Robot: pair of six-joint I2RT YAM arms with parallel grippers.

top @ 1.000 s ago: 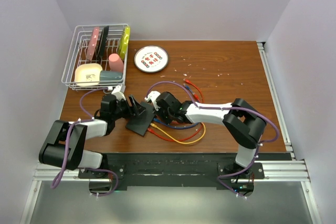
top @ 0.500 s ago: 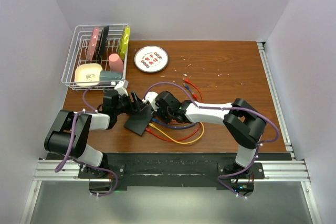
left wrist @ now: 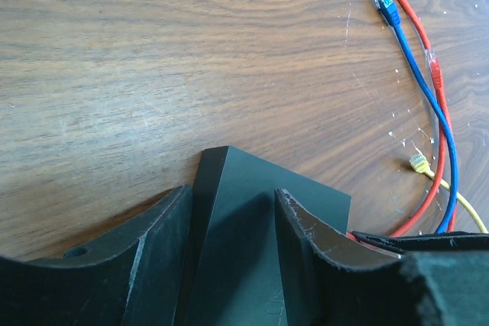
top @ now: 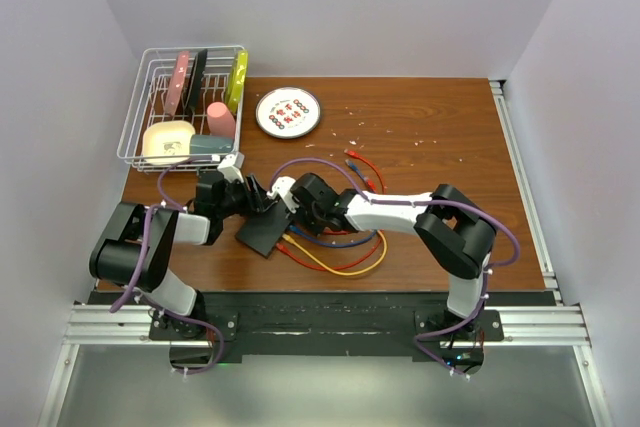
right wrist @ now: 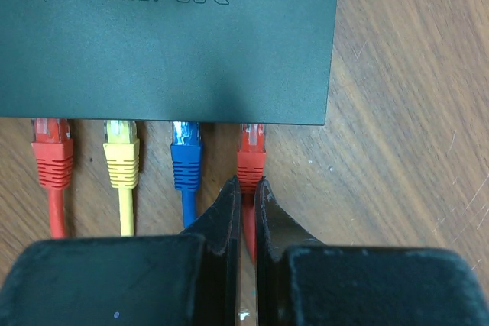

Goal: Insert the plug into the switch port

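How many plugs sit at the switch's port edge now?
4 along the switch edge: red plug far left, yellow plug, blue plug, second red plug, pinched by the right end effector.

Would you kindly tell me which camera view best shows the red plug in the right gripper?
The right wrist view: the red plug sits at the switch's edge, its tail pinched by the right gripper. The top view hides it under the arms; the left wrist view misses it.
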